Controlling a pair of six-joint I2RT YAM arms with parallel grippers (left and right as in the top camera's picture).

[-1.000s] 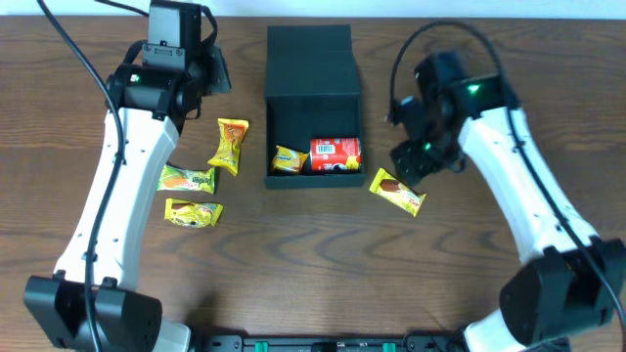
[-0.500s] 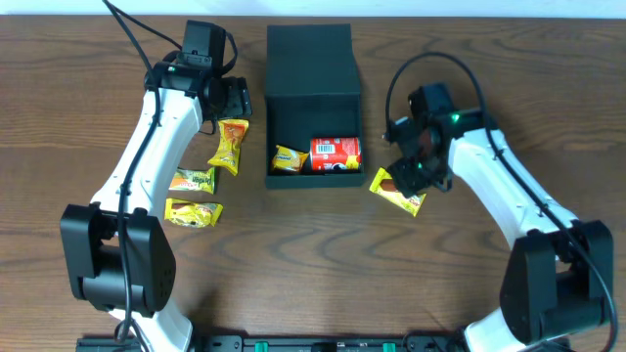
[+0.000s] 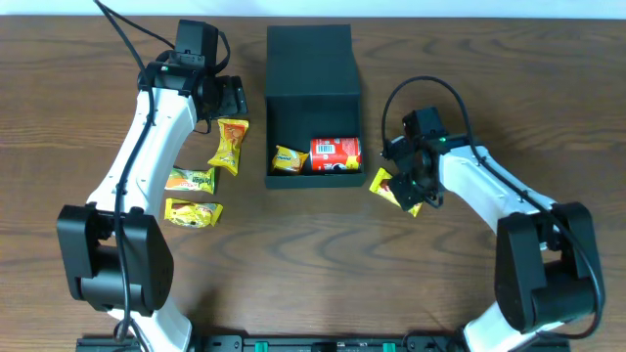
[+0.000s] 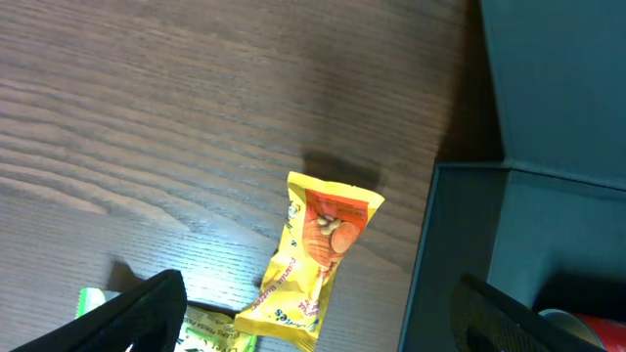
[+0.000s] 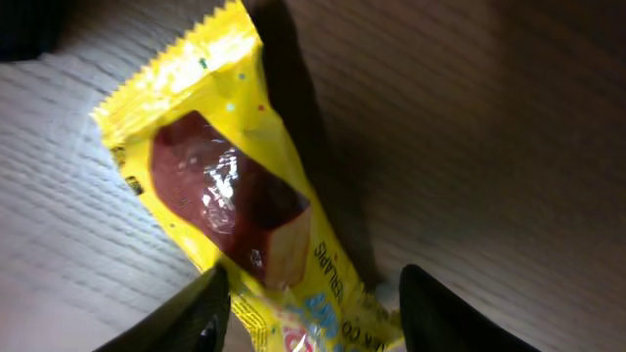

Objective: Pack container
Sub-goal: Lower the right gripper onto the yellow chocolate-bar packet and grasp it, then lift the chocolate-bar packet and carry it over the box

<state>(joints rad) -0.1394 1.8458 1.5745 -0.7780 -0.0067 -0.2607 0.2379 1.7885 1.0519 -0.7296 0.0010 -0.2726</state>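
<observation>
**Desk:** What does overhead give you?

**Me:** I've got the container (image 3: pixel 309 59) at the far middle of the table (image 3: pixel 313 264), with its lid thrown back toward the top edge and its box open. A red can (image 3: pixel 335 154) and a small yellow packet (image 3: pixel 290 158) lie side by side against its near wall. My left gripper (image 3: pixel 227 98) is just left of the container with its jaws spread wide. An orange-yellow packet (image 3: pixel 229 143) lies just below it. A green packet (image 3: pixel 188 179) and a plain yellow packet (image 3: pixel 193 212) lie beside that arm. My right gripper (image 3: pixel 411 188) is down over a yellow-and-brown packet (image 3: pixel 383 185) near the container's front right corner.

**Desk:** Left wrist?

**Me:** Both fingers (image 4: pixel 137 313) sit far apart at the bottom edge with nothing pinched. The orange-yellow packet lies flat on the wood, with the container's wall just right of it.

**Desk:** Right wrist?

**Me:** The yellow-and-brown packet lies slanted on the table. My jaws stand apart, one on each side of its lower end (a close fit). I can't tell whether either one touches it.
</observation>
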